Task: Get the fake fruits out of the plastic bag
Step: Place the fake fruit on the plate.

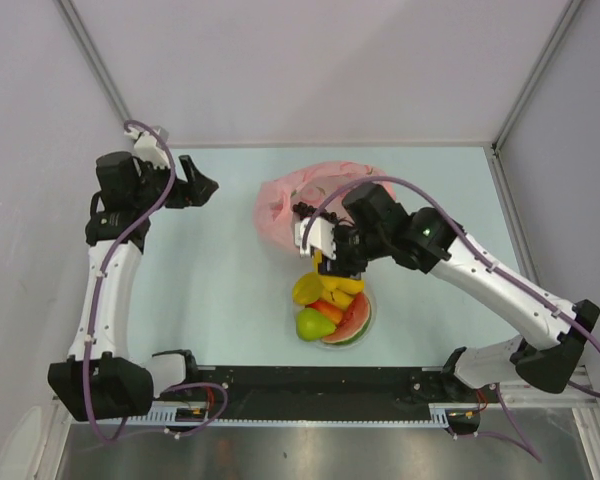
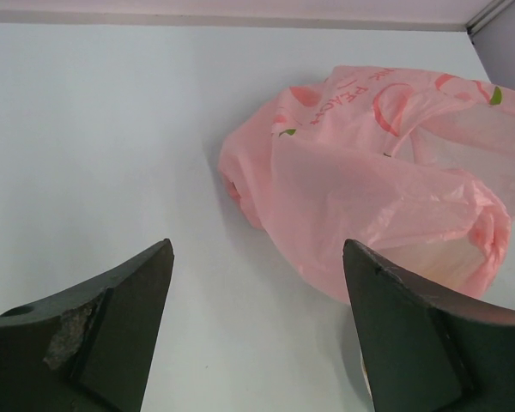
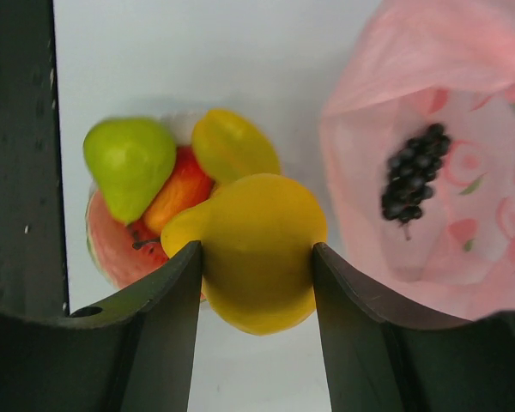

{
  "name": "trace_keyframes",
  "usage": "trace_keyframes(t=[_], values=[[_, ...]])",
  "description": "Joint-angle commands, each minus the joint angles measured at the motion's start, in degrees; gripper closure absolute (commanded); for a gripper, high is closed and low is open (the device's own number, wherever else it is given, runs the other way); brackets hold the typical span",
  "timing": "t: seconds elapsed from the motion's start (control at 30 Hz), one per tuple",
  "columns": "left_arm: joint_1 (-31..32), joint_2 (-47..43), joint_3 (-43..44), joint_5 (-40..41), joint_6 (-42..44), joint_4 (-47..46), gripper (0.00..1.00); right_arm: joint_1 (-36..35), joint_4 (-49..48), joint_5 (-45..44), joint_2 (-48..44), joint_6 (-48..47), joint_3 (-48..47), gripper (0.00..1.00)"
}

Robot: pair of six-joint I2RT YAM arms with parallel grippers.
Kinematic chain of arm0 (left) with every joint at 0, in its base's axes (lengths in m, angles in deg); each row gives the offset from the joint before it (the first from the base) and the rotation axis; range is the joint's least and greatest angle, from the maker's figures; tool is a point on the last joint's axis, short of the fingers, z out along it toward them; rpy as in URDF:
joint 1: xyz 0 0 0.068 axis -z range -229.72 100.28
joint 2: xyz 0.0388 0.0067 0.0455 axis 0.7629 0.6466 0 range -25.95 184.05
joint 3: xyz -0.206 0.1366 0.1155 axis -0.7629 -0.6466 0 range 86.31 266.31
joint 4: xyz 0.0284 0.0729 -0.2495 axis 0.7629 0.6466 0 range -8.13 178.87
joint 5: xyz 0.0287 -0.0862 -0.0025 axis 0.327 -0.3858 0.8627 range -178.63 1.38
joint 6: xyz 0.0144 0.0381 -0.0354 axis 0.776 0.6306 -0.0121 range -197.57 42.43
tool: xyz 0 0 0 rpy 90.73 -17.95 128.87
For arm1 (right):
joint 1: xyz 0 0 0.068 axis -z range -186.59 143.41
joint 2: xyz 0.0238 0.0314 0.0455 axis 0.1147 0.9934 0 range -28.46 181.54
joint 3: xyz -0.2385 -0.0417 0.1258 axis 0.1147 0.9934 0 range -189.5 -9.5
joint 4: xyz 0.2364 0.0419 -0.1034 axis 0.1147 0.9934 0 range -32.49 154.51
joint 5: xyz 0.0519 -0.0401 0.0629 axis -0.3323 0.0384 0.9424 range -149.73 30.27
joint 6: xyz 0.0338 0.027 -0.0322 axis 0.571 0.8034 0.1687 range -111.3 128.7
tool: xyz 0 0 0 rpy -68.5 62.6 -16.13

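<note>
The smooth, pale matte table (image 1: 220,270) carries everything. Largest on it is the thin, crinkly, translucent pink plastic bag (image 1: 280,205), slumped in soft folds at mid-table just beyond the plate, its printed film creased and faintly shiny in the left wrist view (image 2: 369,189). The left gripper (image 1: 205,185), hard black plastic with wedge-shaped fingers, hovers well to the left of the bag with its jaws spread wide and nothing between them (image 2: 257,249). The right gripper (image 1: 330,265) hangs above the small round white plate (image 1: 371,310), and its two flat black fingers press both flanks of a glossy, bulbous yellow plastic pear (image 3: 257,232), grasping it. On the plate lie a red watermelon wedge with a green rind (image 1: 352,322), a smooth green pear (image 3: 129,159), a rounded yellow mango-like piece (image 3: 232,144) and an orange-red piece (image 3: 178,193), all crowded together and touching. A knobbly dark purple grape bunch (image 3: 415,176) lies within the bag's pink film.
</note>
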Motion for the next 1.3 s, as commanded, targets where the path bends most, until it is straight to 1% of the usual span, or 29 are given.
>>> trace_keyframes(t=[0.0,0.03,0.23,0.37,0.47,0.63,0.77,0.8,0.93,1.07,1.17,1.23,1.27], values=[[-0.37,2.9,5.11,-1.81,2.69,1.73,0.15,0.22,4.16,1.97,2.01,-8.3,3.83,0.76],[-0.28,3.69,5.47,-1.81,2.51,1.82,0.15,0.22,4.68,2.33,2.81,-10.84,3.92,0.76],[0.42,5.54,7.58,-1.9,1.55,2.52,0.14,2.32,5.04,5.41,8.96,-14.55,3.92,0.75],[0.42,4.85,7.67,-1.99,1.72,3.57,0.14,3.38,6.44,6.9,12.13,-17.53,4.0,0.74],[0.51,4.58,7.67,-1.64,2.07,4.45,0.14,3.12,8.03,7.25,13.36,-19.73,4.44,0.73],[0.51,4.58,7.59,-1.29,2.51,5.42,0.13,2.59,9.09,8.31,13.89,-20.44,4.36,0.72],[0.51,4.32,6.53,-1.11,1.37,4.99,0.13,2.42,9.08,9.01,14.59,-21.76,4.44,0.67],[0.51,4.23,6.36,-0.76,-0.2,4.55,0.13,2.33,9.26,9.19,14.68,-22.2,4.44,0.66],[0.94,5.63,7.84,-0.94,-0.13,5.42,0.12,2.07,9.52,9.2,15.56,-24.04,4.53,0.53],[1.39,7.83,12.49,-1.2,1.46,7.18,0.12,2.33,9.61,8.4,15.38,-25.19,4.53,0.44],[1.47,8.8,13.56,-1.72,0.67,6.92,0.12,2.41,10.4,8.49,15.38,-25.63,4.53,0.36],[1.65,9.15,13.74,-1.73,0.14,6.74,0.12,2.33,10.32,8.4,15.12,-25.45,4.53,0.21],[1.82,9.32,13.74,-1.81,-0.21,6.57,0.12,2.41,10.4,8.31,14.86,-25.45,4.53,0.19]])
